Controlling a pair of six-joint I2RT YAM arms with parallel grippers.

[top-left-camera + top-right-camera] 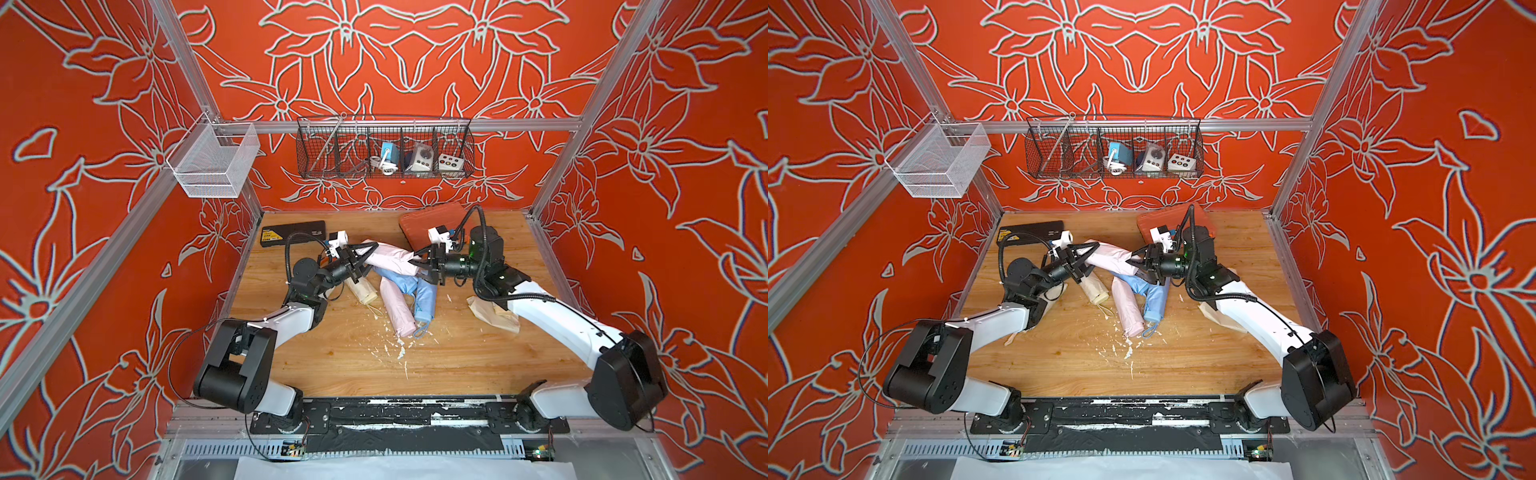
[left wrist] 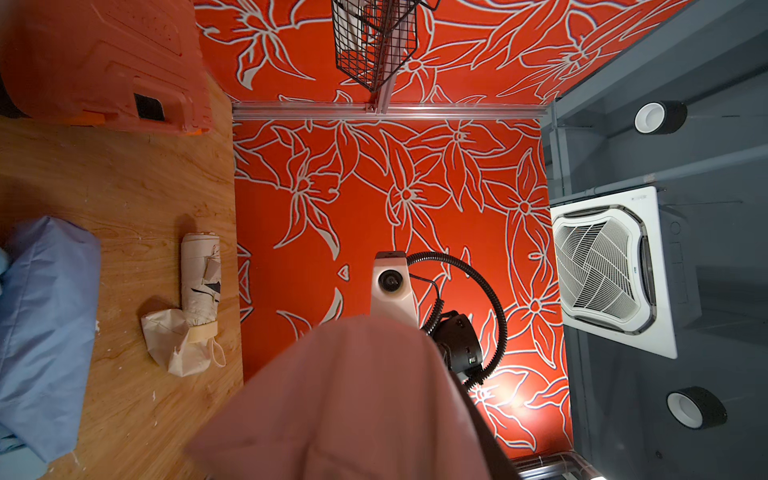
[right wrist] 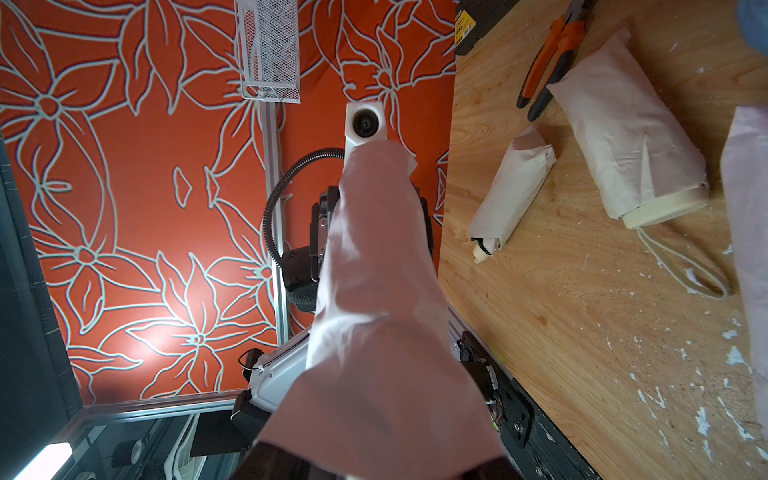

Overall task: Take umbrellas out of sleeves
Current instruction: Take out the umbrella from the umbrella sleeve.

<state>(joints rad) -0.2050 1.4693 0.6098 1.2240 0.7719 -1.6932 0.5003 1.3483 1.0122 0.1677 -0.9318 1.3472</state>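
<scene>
– Well, going from the left, which step is in hand?
– The left gripper [image 1: 371,257] is pinching one end of the pale pink sleeve [image 1: 392,259]. The sleeve is lifted above the table [image 1: 457,365], just behind the heap of rolls. The right gripper [image 1: 415,262] is pinching the other end, so the sleeve spans between the two arms.
– Is an umbrella inside it?
– I judge yes. The sleeve looks filled toward the left gripper and more flat toward the right one, but the umbrella itself is not visible.
– So what does the next move call for?
– I think the arms must go apart along the length of the roll. One grip should keep only the loose fabric and the other should keep the umbrella through the fabric. If both squeeze the umbrella, nothing will slide.
– And the rest?
– Below, on the table, lie a cream roll [image 1: 360,289], a pink roll [image 1: 398,309] and a blue roll [image 1: 424,301]; these look to be waiting. By the right arm a bare cream umbrella [image 2: 199,282] touches its crumpled cream sleeve [image 2: 174,345], so that one seems done
</scene>
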